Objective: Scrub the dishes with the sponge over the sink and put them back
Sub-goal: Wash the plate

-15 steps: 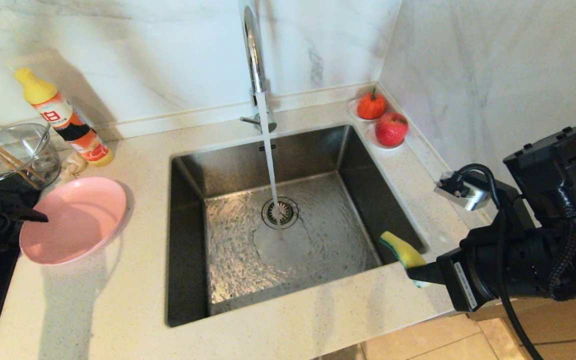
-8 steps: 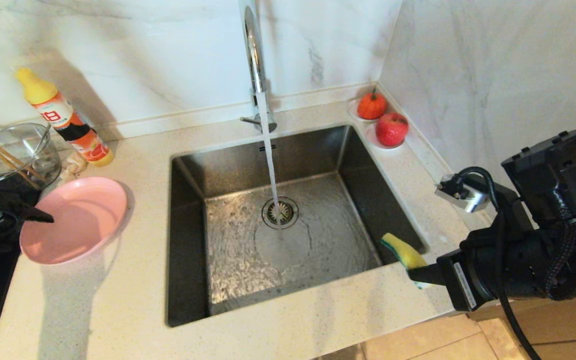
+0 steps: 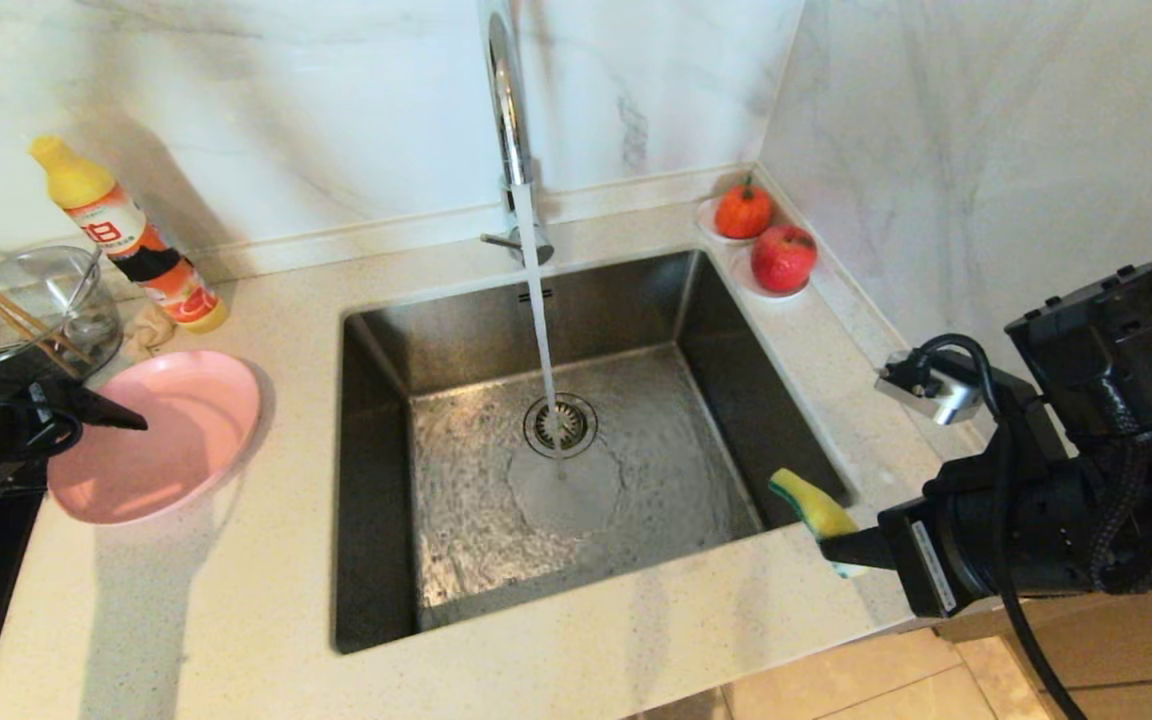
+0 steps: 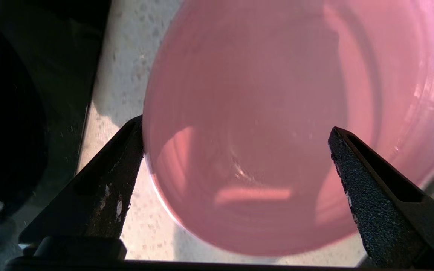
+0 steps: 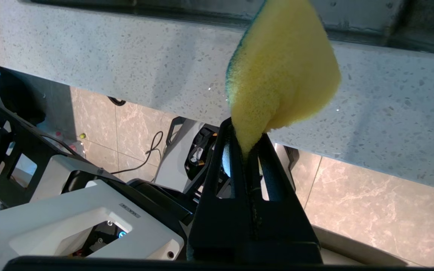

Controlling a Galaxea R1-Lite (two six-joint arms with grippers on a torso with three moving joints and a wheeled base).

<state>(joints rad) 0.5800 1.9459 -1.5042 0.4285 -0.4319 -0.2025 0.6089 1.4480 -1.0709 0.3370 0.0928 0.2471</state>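
Left claw pushes in farther, spread wide over the pink plate; right claw stays clamped on the sponge.

Sink basin lies open except the water stream mid-basin; bottle and bowl crowd the counter's back-left corner.

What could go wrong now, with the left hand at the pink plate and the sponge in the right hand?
1. The left hand is open around the pink plate, which lies flat on the counter; the smooth rim may slip out when it closes.
2. The right hand pinches only one corner of the sponge, so scrubbing may pull it loose.
3. Water is running into the sink and may splash.
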